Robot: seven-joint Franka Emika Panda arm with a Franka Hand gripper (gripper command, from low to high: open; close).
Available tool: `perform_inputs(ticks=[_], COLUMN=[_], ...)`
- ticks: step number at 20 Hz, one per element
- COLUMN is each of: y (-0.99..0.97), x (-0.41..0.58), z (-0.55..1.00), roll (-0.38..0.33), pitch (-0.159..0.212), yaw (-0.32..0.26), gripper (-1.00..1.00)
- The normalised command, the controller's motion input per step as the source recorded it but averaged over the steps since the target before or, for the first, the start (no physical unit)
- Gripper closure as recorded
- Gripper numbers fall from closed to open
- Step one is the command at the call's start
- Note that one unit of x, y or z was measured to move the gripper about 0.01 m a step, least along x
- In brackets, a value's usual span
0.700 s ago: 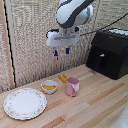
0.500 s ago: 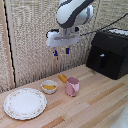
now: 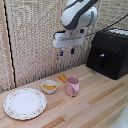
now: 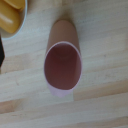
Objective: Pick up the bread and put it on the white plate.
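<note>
Tabletop [image 3: 95, 100] of pale wooden planks fills the lower half of the exterior view, backed by a woven reed screen [image 3: 30, 40] across the upper half. The robot arm [image 3: 80, 15], white and bulky, enters from the top centre of the frame. A black boxy appliance [image 3: 107, 52] stands at the right edge, with a dark cable running behind it from the upper right to the robot's hand.

The white plate [image 3: 25, 103], round and flat with a faint brownish patterned rim, lies in the lower left of the frame, bare. The hand [image 3: 66, 51] hangs in mid-air at upper centre, well above the table, its two blue fingertips [image 3: 61, 52] pointing down with a visible gap between them and nothing in that gap: the jaws stand released.

A pink cup [image 3: 72, 86] stands upright at centre frame; in the wrist view the same pink cup [image 4: 62, 62] is seen from above, its open mouth filling the middle of the picture over wood grain. A small white bowl [image 3: 49, 86] sits just to the exterior view's left of the cup, holding flat yellow-orange food [image 3: 49, 87]; that yellow food [image 4: 9, 17] also shows at the upper left corner of the wrist view.

The bread [image 3: 62, 78], a small orange-yellow oblong chunk, lies on the table just behind the cup and bowl, near both, below the hand and well apart from the plate.
</note>
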Motion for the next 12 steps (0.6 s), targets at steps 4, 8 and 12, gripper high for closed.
perform_inputs(ticks=[4,8,12], y=[-0.31,-0.25,-0.25], x=[0.402,0.481,0.443], z=[-0.18,-0.2,-0.24], roll=[0.031,0.019,0.013], pitch=[0.014,0.033,0.079], yaw=[0.017,0.019,0.007], gripper=[-1.0,-1.0,-1.0])
